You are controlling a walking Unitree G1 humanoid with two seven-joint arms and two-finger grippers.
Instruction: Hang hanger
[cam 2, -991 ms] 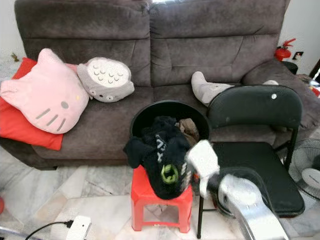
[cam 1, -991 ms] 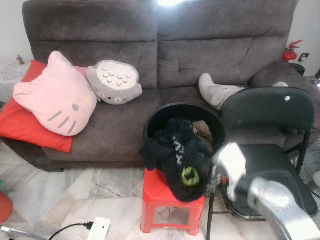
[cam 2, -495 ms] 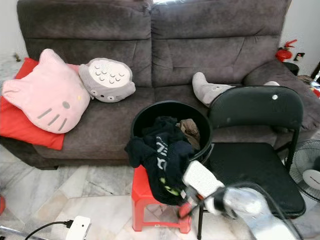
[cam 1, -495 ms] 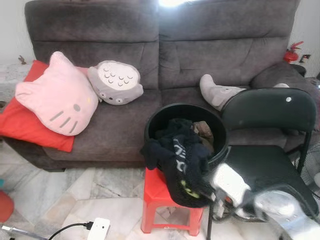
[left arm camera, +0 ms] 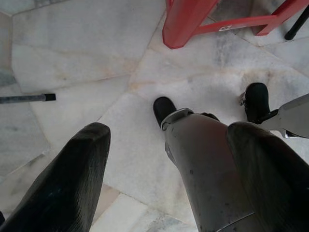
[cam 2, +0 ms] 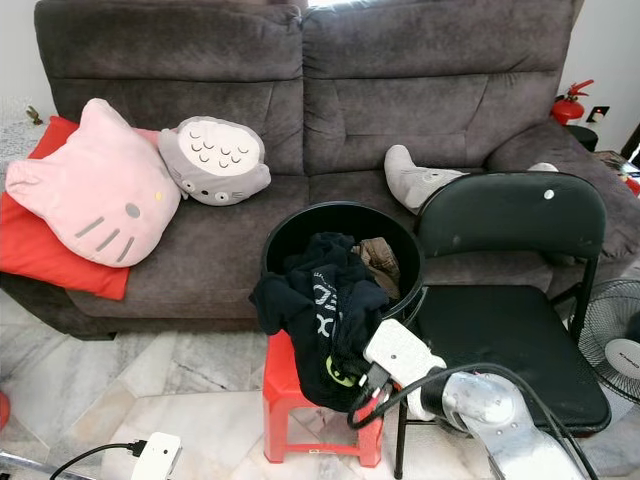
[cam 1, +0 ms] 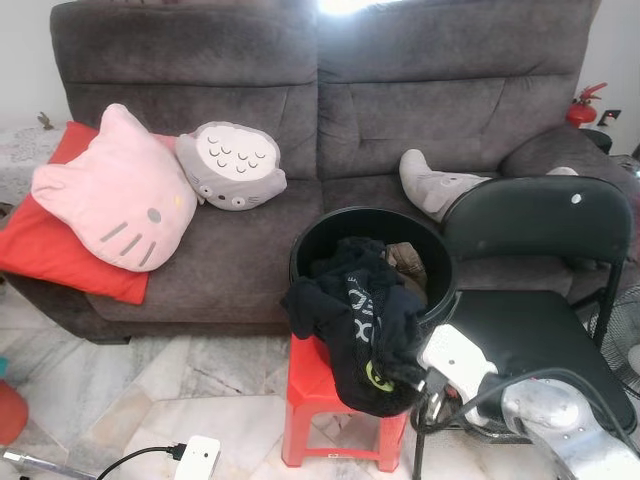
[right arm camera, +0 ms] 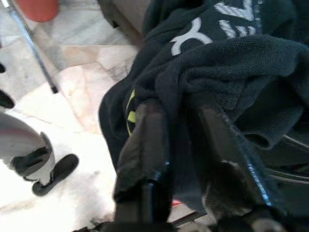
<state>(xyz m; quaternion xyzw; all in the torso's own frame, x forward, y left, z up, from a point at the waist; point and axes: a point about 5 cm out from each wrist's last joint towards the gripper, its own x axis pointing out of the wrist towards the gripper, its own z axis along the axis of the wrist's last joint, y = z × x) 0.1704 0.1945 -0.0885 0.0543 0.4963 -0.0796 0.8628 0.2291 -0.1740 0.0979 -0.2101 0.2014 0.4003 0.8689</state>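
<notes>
A black garment (cam 1: 358,318) with white lettering and a green mark spills over the front rim of a round black basket (cam 1: 318,232). The basket stands on a small red stool (cam 1: 312,378). My right gripper (cam 1: 426,393) is low at the garment's lower right edge, beside the stool. In the right wrist view its two fingers (right arm camera: 145,140) pinch a fold of the dark fabric (right arm camera: 231,58). My left gripper (left arm camera: 171,128) hangs open over the marble floor, above my own leg and foot.
A black folding chair (cam 1: 540,225) stands close on the right, touching the basket's side. Behind is a grey sofa (cam 1: 420,90) with a pink cat cushion (cam 1: 115,190) and a grey owl cushion (cam 1: 232,165). A fan (cam 2: 610,335) stands at far right.
My right arm has dropped lower and closed in on the garment's bottom edge. The garment's hanging end was tugged down, then settled.
</notes>
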